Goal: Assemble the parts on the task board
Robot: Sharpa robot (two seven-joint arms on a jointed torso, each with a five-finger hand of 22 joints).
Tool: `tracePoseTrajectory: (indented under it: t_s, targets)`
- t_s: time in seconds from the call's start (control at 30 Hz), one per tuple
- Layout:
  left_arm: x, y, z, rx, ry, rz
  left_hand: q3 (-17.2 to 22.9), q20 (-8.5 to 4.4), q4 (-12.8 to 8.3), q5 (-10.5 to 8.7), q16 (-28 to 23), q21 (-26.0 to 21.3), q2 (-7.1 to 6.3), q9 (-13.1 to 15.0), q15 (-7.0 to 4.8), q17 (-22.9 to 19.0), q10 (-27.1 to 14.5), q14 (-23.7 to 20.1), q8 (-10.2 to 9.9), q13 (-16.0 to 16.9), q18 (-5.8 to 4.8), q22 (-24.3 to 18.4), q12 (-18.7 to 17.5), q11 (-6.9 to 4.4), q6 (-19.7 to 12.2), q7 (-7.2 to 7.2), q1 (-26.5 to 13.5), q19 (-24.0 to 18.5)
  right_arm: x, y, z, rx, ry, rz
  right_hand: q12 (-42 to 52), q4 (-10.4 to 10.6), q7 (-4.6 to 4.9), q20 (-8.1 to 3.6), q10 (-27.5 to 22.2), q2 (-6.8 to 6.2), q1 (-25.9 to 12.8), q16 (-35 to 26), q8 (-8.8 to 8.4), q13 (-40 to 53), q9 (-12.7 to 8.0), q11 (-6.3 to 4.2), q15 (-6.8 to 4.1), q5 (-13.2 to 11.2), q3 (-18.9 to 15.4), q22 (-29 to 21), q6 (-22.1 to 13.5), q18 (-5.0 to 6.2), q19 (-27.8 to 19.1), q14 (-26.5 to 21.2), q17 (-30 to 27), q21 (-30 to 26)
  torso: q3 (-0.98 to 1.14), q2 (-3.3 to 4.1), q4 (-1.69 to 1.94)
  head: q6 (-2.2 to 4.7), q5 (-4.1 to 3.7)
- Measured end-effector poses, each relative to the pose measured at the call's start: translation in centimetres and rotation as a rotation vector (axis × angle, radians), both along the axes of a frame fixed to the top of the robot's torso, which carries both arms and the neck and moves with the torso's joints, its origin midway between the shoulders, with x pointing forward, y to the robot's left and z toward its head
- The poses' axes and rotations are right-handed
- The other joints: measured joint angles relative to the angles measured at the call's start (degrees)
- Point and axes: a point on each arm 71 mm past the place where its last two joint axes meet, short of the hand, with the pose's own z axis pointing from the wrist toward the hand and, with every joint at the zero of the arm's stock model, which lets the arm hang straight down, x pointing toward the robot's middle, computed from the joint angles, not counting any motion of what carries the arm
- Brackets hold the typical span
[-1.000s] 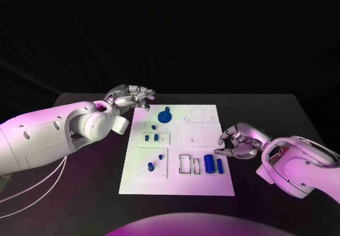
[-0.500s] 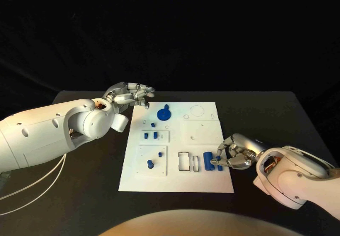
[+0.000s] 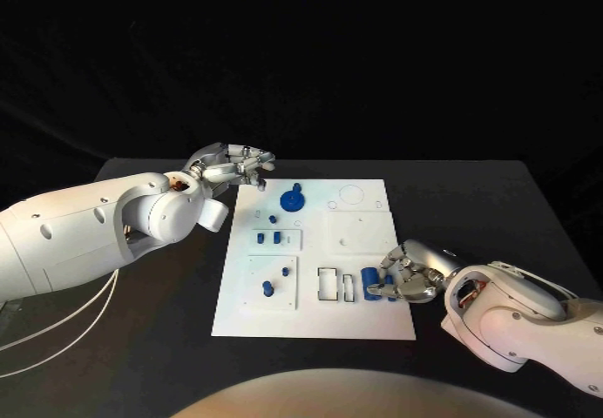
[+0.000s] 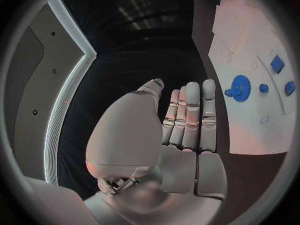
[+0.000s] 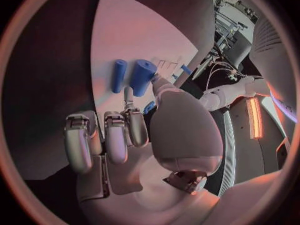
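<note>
1. Here the right hand (image 3: 409,279) touches the thick blue cylinder (image 5: 142,77) on the board (image 3: 358,326); whether it grips is unclear.
2. Left hand (image 3: 233,165) is beyond the board's far-left corner, fingers curled, holding nothing.

No text, label, brand, number or sign is showing legibly anywhere; the task board (image 3: 364,235) is carrying only outlines and recesses, no lettering that can be read.
</note>
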Motion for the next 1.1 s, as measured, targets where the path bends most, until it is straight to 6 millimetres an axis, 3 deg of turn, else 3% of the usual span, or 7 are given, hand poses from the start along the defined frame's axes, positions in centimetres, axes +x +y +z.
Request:
tracePoseTrajectory:
  t_s: [0.57,0.67,0.93,1.1]
  targets:
    - [-0.1,0.2,0.0,0.001,0.002,0.002,0.0,0.0,0.0,0.0,0.0,0.0,0.0,0.0,0.0,0.0,0.0,0.0,0.0,0.0,0.0,0.0,0.0,0.0,0.0,0.0,0.0,0.0,1.0,1.2,-0.9,-0.025,-0.002,0.01,1.1,0.0,-0.65,0.0,0.2,0.75,-0.1,0.0,0.01,0.0,0.3,-0.21,0.0,1.1,-0.3,0.0,1.7,0.0,0.0,0.0,0.0,0.0,-0.19,0.07,0.1,-0.45,0.27]
    - [-0.1,0.2,0.0,0.001,0.002,0.002,0.0,0.0,0.0,0.0,0.0,0.0,0.0,0.0,0.0,0.0,0.0,0.0,0.0,0.0,0.0,0.0,0.0,0.0,0.0,0.0,0.0,0.0,1.0,1.4,-0.9,-0.026,0.0,0.012,1.6,-0.4,-0.91,0.0,0.2,1.23,0.6,0.0,0.01,0.0,0.2,-0.24,-0.18,2.0,0.3,0.0,2.4,0.0,0.0,-0.2,0.0,0.0,-0.17,0.04,0.09,-0.53,0.33]
    - [-0.1,0.3,0.0,0.002,0.002,0.002,0.2,0.0,-0.2,0.0,0.0,0.0,0.0,0.0,0.0,0.0,0.0,0.0,0.3,0.0,0.0,0.0,0.2,0.0,0.0,0.0,0.0,0.0,1.1,1.6,-0.9,-0.028,0.001,0.008,1.9,-0.3,-1.36,-0.23,0.5,0.81,2.3,0.0,-0.25,0.0,-0.2,-0.73,-0.82,4.8,2.2,0.0,4.3,0.01,-0.2,0.0,0.0,0.0,-0.13,-0.06,0.01,-0.59,0.36]
    - [-0.1,0.3,0.0,0.002,0.002,0.002,0.2,0.0,-0.2,0.0,0.0,0.0,0.0,0.0,0.0,0.0,0.0,0.0,0.3,0.0,0.0,-0.1,0.3,0.0,0.0,0.0,0.0,0.0,1.0,1.7,-0.8,-0.023,-0.002,0.004,2.7,-0.3,-0.96,-0.84,0.5,0.46,3.8,0.0,-0.35,0.0,-0.4,-1.54,-1.43,5.4,5.3,0.0,4.7,0.0,0.0,0.0,0.0,0.0,-0.1,-0.07,-0.03,-0.54,0.37]
